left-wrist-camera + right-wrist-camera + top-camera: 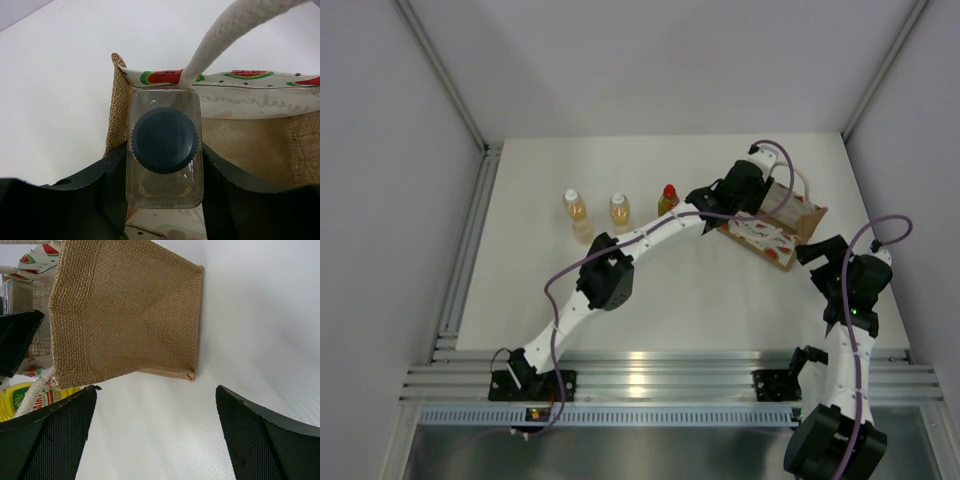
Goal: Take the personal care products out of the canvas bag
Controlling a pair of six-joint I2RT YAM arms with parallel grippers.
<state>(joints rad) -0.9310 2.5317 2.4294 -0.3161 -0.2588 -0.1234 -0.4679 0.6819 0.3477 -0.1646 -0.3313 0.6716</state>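
The clear squarish bottle (pixel 165 102) is standing inside the canvas bag (pixel 782 238), which is lying toward two o'clock on the table (pixel 650 305); my left gripper (pixel 165 167) is reaching in, jaws narrowed and pressing on the bottle's two flanks; I am judging this the last one to lift out; the two amber bottles (pixel 575 208) (pixel 619 210) and the yellow bottle (pixel 668 199) are standing outside around eleven o'clock; my right gripper (pixel 155 395) is hovering at the bag's four o'clock, spread wide and empty.
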